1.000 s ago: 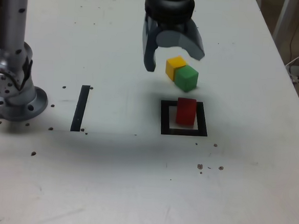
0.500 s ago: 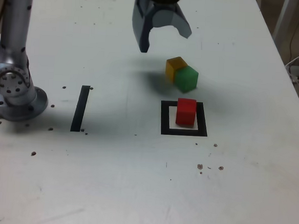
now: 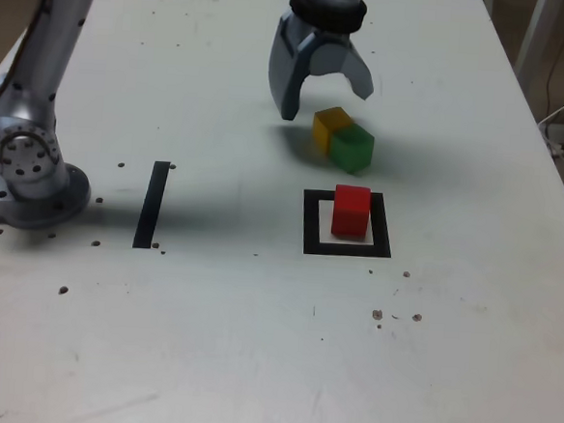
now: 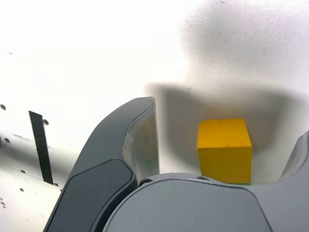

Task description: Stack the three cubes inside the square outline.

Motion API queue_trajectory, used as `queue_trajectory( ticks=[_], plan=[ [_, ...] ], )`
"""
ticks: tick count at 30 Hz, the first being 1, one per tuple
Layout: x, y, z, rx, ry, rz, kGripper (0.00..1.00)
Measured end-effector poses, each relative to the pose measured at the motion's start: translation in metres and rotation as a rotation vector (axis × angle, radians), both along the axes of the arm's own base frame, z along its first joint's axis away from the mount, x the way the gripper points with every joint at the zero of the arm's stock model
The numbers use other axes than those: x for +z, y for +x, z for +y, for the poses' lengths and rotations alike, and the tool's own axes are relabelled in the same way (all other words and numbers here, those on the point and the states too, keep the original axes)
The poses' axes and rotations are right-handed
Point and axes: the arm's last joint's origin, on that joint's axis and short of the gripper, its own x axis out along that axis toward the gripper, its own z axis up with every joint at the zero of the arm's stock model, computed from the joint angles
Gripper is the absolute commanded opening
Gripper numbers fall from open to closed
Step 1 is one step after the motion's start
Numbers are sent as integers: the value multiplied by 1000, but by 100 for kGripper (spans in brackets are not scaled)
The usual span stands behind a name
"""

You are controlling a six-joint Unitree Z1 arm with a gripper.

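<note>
From where I stand, the arm (image 3: 42, 69) reaches in over the white counter (image 3: 215, 342), and its grey two-fingered tool (image 3: 327, 98) hangs above the far part, its jaws spread wide with nothing gripped between them. Seen from the wrist, the yellow cube (image 4: 225, 150) sits in the gap between the open fingers, with the tool's shadow falling on the surface around it; neither finger looks to be touching it.

In the exterior view, the yellow cube and the green cube (image 3: 351, 149) are right up against each other, or very nearly so, the green one on the exterior view's right of the yellow and a little closer to the camera. Only a thin sliver of green peeks out past the yellow in the wrist view.

The red cube (image 3: 351, 211) stands by itself inside the square outline of black tape (image 3: 311, 223), over toward the exterior view's right side of the white centre. Nothing is stacked on it. Off to the exterior view's left of that frame lies a straight strip of black tape (image 3: 152, 205), between the outline and the arm's round base (image 3: 46, 200). Small dark holes dot the pale surface here and there.
</note>
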Motion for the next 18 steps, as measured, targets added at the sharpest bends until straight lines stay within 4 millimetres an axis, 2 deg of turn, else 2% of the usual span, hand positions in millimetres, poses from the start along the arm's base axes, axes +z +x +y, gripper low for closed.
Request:
queue_trajectory(
  ticks=[5, 9, 18],
  plan=[
    [-12, 12, 4, -3, -31, 8, 89],
    [-19, 17, 7, -1, -45, 22, 81],
    [-28, 21, 11, 6, -55, 44, 45]
  ],
)
